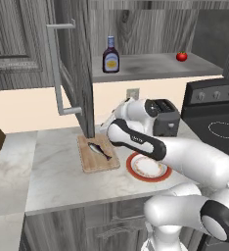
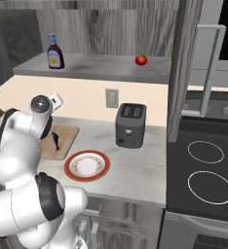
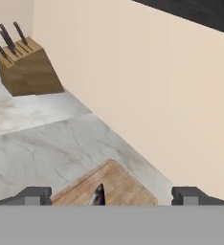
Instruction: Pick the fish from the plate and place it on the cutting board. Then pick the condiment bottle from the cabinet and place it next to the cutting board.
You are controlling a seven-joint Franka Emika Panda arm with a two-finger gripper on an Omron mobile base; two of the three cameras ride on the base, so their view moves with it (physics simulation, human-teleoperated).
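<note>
Already delivered: slender grey-blue fish [image 1: 99, 149] lies on rectangular light-brown wooden cutting board [image 1: 95, 162].
Claw [image 3: 112, 196]: spread wide, empty.
Next target — dark blue-capped condiment bottle [image 1: 110, 55]: above, shelf's left end.

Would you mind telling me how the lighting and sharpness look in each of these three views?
Left base view: even, soft light, no glare; the small grey-blue fish on the light-brown wooden cutting board is slightly soft. Right base view: flat light; the orange-rimmed round plate reads clearly. Hand view: blurrier, with the wooden knife block fuzzy-edged.
</note>
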